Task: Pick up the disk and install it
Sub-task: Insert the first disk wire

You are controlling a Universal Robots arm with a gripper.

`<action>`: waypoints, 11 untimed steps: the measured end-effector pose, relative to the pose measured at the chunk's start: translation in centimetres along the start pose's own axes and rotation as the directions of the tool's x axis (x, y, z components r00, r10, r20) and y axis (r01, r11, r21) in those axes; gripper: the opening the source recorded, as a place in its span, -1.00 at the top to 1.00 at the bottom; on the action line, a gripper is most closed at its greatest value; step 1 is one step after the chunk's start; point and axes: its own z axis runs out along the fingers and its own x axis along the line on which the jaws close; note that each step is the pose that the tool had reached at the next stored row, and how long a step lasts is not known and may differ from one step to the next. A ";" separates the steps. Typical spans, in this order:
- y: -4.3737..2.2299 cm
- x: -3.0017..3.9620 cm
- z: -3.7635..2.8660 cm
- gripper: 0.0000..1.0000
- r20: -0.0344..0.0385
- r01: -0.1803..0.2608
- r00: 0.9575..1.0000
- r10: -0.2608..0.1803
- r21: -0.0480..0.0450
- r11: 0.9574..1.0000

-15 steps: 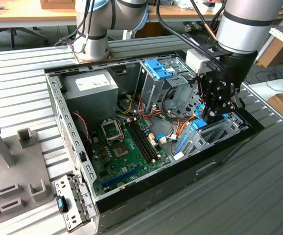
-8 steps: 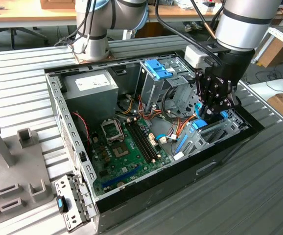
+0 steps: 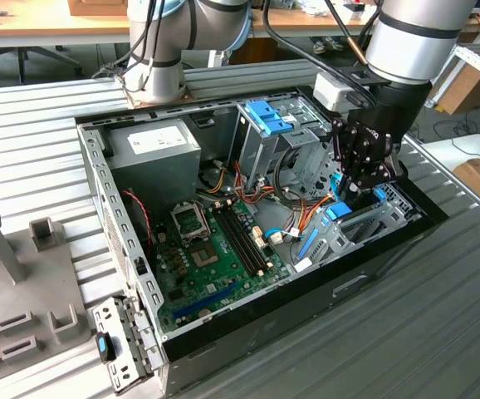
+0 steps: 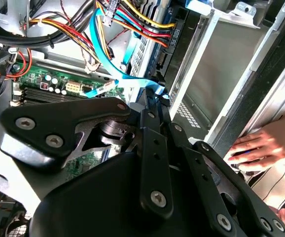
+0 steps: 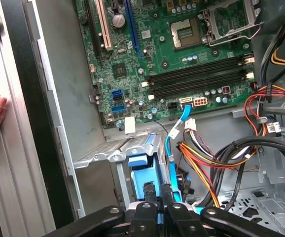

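Note:
The disk (image 5: pixel 141 165) sits on edge in the metal drive bay (image 3: pixel 364 224) at the case's front corner, on the exterior view's right. Mostly its blue rail (image 3: pixel 337 213) and a thin silver edge show. My gripper (image 3: pixel 350 193) reaches down into that bay. In the first wrist view its black fingertips (image 5: pixel 149 190) lie close together on top of the blue rail, gripper (image 5: pixel 157 190) shut. In the second wrist view the gripper (image 4: pixel 155 98) ends beside a flat light-blue cable (image 4: pixel 132 81).
The open case holds a green motherboard (image 3: pixel 215 249), a grey power-supply box (image 3: pixel 153 145) and a metal cage with a blue latch (image 3: pixel 265 116). Coloured wires (image 5: pixel 206 163) run close to the bay. A person's hand (image 4: pixel 261 145) rests on the table top beside the case.

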 end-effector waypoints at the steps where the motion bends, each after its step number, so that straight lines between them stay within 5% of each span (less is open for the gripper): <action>1: -0.04 -0.01 -0.01 0.69 -0.003 -0.006 1.000 0.006 -0.002 1.000; 4: -0.04 -0.01 -0.01 0.69 -0.003 -0.007 1.000 0.007 -0.002 1.000; 11: -0.60 -0.20 0.01 0.69 -0.019 -0.019 1.000 0.018 -0.041 0.999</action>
